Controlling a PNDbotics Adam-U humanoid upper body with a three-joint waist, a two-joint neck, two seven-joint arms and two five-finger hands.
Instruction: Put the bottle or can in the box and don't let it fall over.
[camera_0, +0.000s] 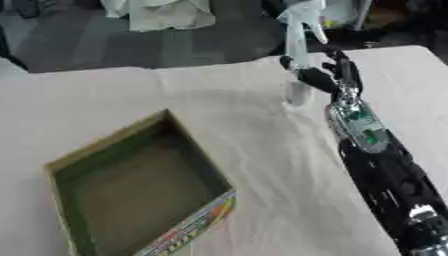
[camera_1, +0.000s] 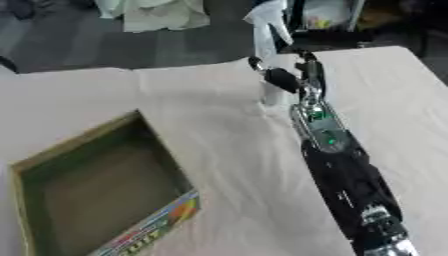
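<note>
A tall white spray bottle (camera_0: 298, 42) stands upright on the beige tablecloth near the table's far edge. My right hand (camera_0: 322, 77) reaches it from the lower right on a long black arm. Its thumb reaches across in front of the bottle's lower half and hides part of it, while the fingers stand open to the right. The open cardboard box (camera_0: 107, 139) lies at the lower left, well apart from the bottle. It has a green-brown inside and a colourful printed side, and nothing shows in it. My left hand is out of both views.
The cloth-covered table (camera_0: 254, 150) ends just behind the bottle and at the right. Beyond the far edge lie a dark floor, a white bundle (camera_0: 166, 15) and dark furniture. Wrinkled bare cloth stretches between the box and the bottle.
</note>
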